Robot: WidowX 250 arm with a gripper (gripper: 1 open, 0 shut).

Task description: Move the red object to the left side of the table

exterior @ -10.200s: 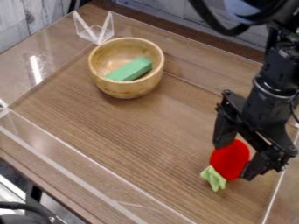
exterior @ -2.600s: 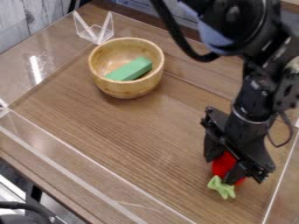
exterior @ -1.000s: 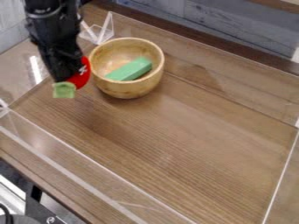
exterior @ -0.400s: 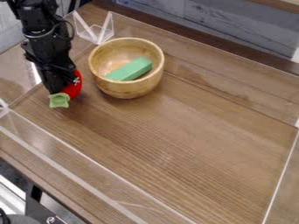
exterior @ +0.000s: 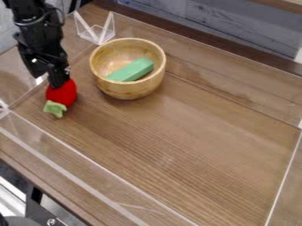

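Red object (exterior: 60, 93) lies tilted, green stub pointing lower-left.

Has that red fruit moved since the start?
Yes. The red fruit began far right of the bowl; now it lies left of it, under the open gripper.

A wooden bowl (exterior: 127, 69) stands toward the back, holding a green block (exterior: 131, 70) that lies tilted inside it.

Black, blocky arm ending in a black two-fingered gripper (exterior: 51, 70).
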